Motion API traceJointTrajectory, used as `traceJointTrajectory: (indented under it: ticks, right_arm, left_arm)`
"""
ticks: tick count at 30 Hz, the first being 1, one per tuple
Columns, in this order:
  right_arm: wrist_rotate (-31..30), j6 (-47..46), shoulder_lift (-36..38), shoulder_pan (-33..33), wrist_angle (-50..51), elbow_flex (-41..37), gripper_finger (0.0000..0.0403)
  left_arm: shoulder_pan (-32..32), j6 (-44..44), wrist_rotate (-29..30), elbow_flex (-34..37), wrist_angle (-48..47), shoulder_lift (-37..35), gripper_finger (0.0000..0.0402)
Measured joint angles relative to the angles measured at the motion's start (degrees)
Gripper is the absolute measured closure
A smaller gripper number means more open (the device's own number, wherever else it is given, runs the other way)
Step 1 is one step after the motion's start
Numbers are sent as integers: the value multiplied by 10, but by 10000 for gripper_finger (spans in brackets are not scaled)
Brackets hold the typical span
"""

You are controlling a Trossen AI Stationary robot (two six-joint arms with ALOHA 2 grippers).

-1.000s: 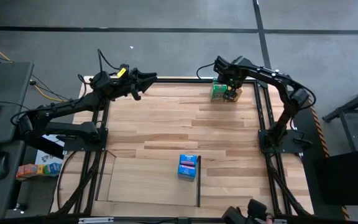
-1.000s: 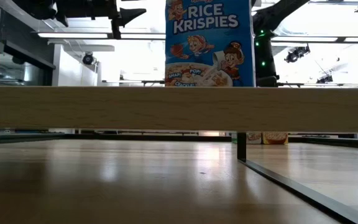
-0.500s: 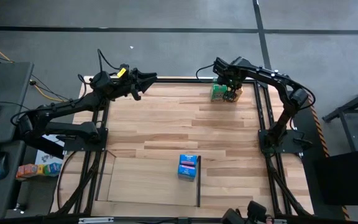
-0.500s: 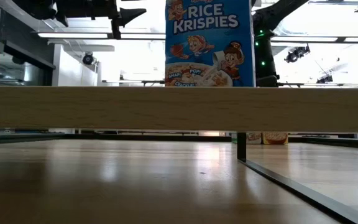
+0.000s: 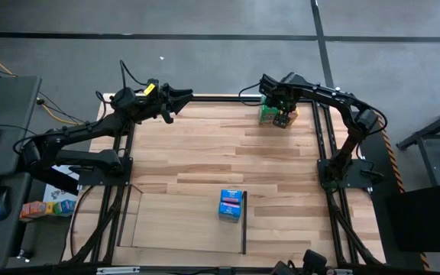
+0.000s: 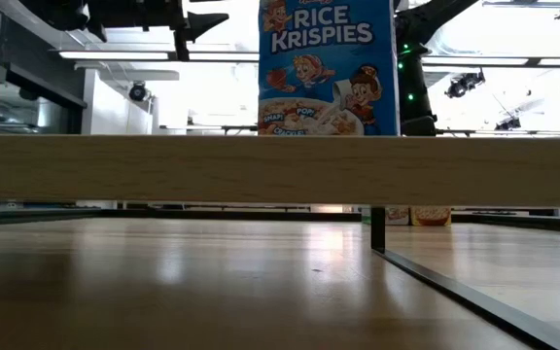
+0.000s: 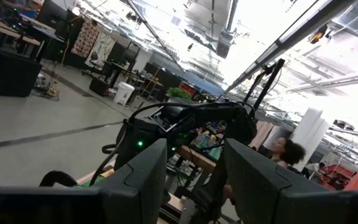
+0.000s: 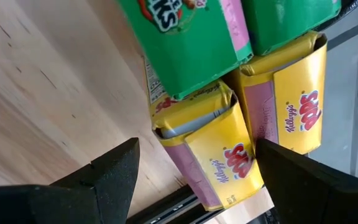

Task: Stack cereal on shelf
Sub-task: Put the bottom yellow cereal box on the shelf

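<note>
A blue cereal box (image 5: 231, 205) stands upright on the pale flat shelf (image 5: 174, 221), next to the shelf's thin black bar (image 5: 244, 233). Its printed front shows in the upper middle of the low view (image 6: 329, 63). Two green boxes (image 8: 185, 37) and two yellow boxes (image 8: 219, 155) lie packed together at the table's far right (image 5: 275, 114). My right gripper (image 8: 197, 177) is open just above this group. Its fingers stand on either side of one yellow box without touching it. My left gripper (image 5: 183, 98) is open and empty, raised over the table's far left corner.
The black metal frame (image 5: 323, 137) runs along the table's right edge, close beside the yellow boxes. A pale wooden ledge (image 6: 280, 170) crosses the low view. A person (image 7: 284, 155) shows in the room beyond the table. Bare wood (image 5: 220, 153) lies between the group and the shelf.
My right gripper has shifted a little toward the table's left over the group of green and yellow boxes, staying open. The boxes and the blue box have not moved.
</note>
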State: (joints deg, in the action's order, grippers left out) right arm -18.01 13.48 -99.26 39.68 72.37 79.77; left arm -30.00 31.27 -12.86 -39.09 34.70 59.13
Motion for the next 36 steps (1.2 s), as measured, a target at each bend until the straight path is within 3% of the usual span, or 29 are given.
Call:
traceJointTrajectory:
  ticks: [26, 36]
  right_arm:
    - [2, 10, -1, 0, 6, 0, 110]
    - [2, 19, -38, 1, 2, 0, 110]
  left_arm:
    - [0, 0, 3, 0, 0, 0, 247]
    - [0, 0, 4, 0, 0, 0, 247]
